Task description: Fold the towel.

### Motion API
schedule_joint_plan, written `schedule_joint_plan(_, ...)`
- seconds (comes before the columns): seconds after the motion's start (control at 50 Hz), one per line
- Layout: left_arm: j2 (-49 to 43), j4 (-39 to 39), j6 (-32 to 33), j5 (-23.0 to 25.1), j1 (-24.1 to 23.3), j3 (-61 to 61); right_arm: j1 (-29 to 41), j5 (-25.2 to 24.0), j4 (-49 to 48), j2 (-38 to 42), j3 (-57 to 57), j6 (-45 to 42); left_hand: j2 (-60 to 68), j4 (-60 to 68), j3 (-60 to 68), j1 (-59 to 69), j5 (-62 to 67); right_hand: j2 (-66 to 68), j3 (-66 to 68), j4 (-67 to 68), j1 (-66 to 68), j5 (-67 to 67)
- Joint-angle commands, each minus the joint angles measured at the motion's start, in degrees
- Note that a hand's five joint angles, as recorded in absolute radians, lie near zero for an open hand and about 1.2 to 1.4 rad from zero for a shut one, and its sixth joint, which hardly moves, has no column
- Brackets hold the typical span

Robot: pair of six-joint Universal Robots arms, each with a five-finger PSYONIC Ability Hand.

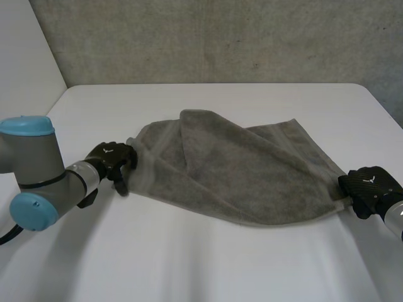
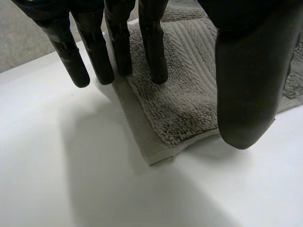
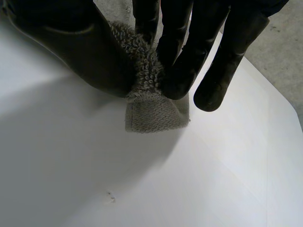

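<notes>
The towel [image 1: 239, 170] lies rumpled across the middle of the bench [image 1: 201, 264]. Its long axis runs from side to side, with one end at each robot hand. The end on the robot's right sits a little nearer the bench's front edge than the other.

The right robot hand [image 1: 368, 189] has its end in a firm grasp. In its wrist view the thumb [image 3: 71, 52] and fingers [image 3: 182, 61] pinch the cloth between them, and the hemmed corner [image 3: 156, 113] pokes out just past the fingertips onto the bench.

The left robot hand [image 1: 113, 160] stands over the opposite corner, released. Its fingers [image 2: 154, 47] slant down toward the towel's short edge, and its thumb [image 2: 246, 85] hangs apart from them above the pile. The corner [image 2: 163, 153] lies flat on the bench between them. Two fingertips seem to rest on the cloth, though I can't be sure they press it.

So the next move turns on that left corner. It lies directly under the left robot hand, between fingers and thumb, and only needs closing on. With both ends held, I'd judge the towel can be carried along or across its length into a fold, which is not yet made.
</notes>
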Motion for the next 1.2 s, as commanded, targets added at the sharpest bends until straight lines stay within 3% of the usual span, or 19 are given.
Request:
schedule_joint_plan(0.02, -2.0, -0.35, 0.1, -0.16, -0.04, 2.72, 0.0, -0.02, -0.03, 0.0, 0.02, 0.0, 0.04, 0.15, 0.03, 0.86, 1.04, 3.97, 2.46, 2.8, 3.73, 3.33)
schedule_joint_plan(0.2, -3.23, -0.27, 0.19, -0.16, -0.04, 3.34, 0.0, -0.02, 0.06, 0.08, 0.02, 0.0, 2.56, 2.68, 2.55, 3.38, 3.56, 3.97, 2.46, 2.8, 3.73, 3.33)
schedule_joint_plan(0.24, -3.23, -0.09, 0.19, -0.07, -0.04, 3.43, 0.0, -0.02, 0.06, 0.08, 0.02, 0.0, 23.45, 23.57, 23.45, 24.27, 24.45, 3.97, 2.46, 2.8, 3.73, 3.33)
schedule_joint_plan(0.26, -3.23, -0.09, 0.19, -0.07, -0.04, 3.43, 0.0, -0.02, -0.03, 0.17, 0.02, 0.0, 23.59, 23.7, 23.58, 24.41, 24.59, 3.97, 2.46, 2.8, 3.73, 3.33)
schedule_joint_plan(0.3, -3.14, -0.09, -0.24, -0.07, -0.04, 3.78, 0.0, -0.02, 0.06, 0.17, 0.02, 0.0, 36.83, 36.94, 36.82, 37.65, 37.83, 3.97, 2.46, 2.8, 3.73, 3.33)
schedule_joint_plan(0.4, -2.62, -0.09, -0.42, 0.02, -0.04, 3.87, 0.09, -0.02, 0.06, 0.17, 0.02, 0.0, 45.76, 45.88, 45.75, 46.58, 46.76, 3.97, 2.46, 2.8, 3.73, 3.33)
schedule_joint_plan(0.52, -2.35, -0.18, -0.42, 0.02, -0.13, 3.87, 0.09, -0.02, 0.06, 0.17, 0.11, 0.0, 53.32, 53.44, 53.31, 54.14, 54.32, 3.97, 2.46, 2.8, 3.73, 3.33)
schedule_joint_plan(0.72, -1.56, 0.0, -0.33, 0.63, -0.3, 2.55, 0.0, -0.02, 0.06, 0.08, 0.11, 0.0, 53.34, 53.45, 53.33, 54.16, 54.34, 3.97, 2.46, 2.8, 3.73, 3.33)
schedule_joint_plan(0.74, -1.39, 0.17, -0.25, 0.81, -0.39, 1.94, 0.09, -0.02, 0.06, 0.08, 0.11, 0.0, 41.54, 41.65, 41.53, 42.36, 42.54, 3.97, 2.46, 2.8, 3.73, 3.33)
schedule_joint_plan(0.76, -1.39, 0.17, -0.25, 0.81, -0.39, 1.93, 0.09, -0.02, 0.06, 0.08, 0.11, 0.0, 41.42, 41.53, 41.41, 42.24, 42.42, 3.97, 2.46, 2.8, 3.73, 3.33)
schedule_joint_plan(0.78, -1.12, 0.17, -0.16, 0.72, -0.39, 1.41, 0.09, -0.02, 0.06, 0.08, 0.2, 0.0, 17.44, 17.55, 17.43, 18.26, 18.44, 3.97, 2.46, 2.8, 3.73, 3.33)
schedule_joint_plan(0.8, -1.12, 0.17, -0.16, 0.72, -0.39, 1.41, 0.09, -0.02, 0.06, 0.08, 0.29, 0.0, 17.2, 17.31, 17.19, 18.02, 18.2, 3.97, 2.46, 2.8, 3.73, 3.33)
schedule_joint_plan(0.82, -0.77, 0.09, 0.02, 0.46, -0.31, 1.06, 0.09, -0.02, 0.06, 0.08, 0.29, 0.0, 6.04, 6.15, 6.03, 6.86, 7.04, 3.97, 2.46, 2.8, 3.73, 3.33)
schedule_joint_plan(0.84, -0.42, -0.18, 0.02, 0.37, -0.3, 0.88, 0.09, -0.02, 0.06, 0.08, 0.46, 0.0, 3.76, 3.88, 3.75, 4.58, 4.76, 3.97, 2.46, 2.8, 3.73, 3.33)
schedule_joint_plan(0.94, 0.28, -0.35, 0.45, 0.11, -0.3, 0.27, 0.17, -0.11, 0.06, 0.08, 0.55, 0.0, -2.31, -2.2, -2.32, -1.49, -1.31, 3.97, 2.46, 2.8, 3.73, 3.33)
schedule_joint_plan(1.2, -2.52, 1.31, 0.54, 0.28, -0.22, 1.67, 0.53, -0.11, 0.06, 0.08, 0.64, -0.09, -0.97, -0.86, -0.98, -0.15, 0.03, 3.97, 2.46, 2.8, 3.73, 3.33)
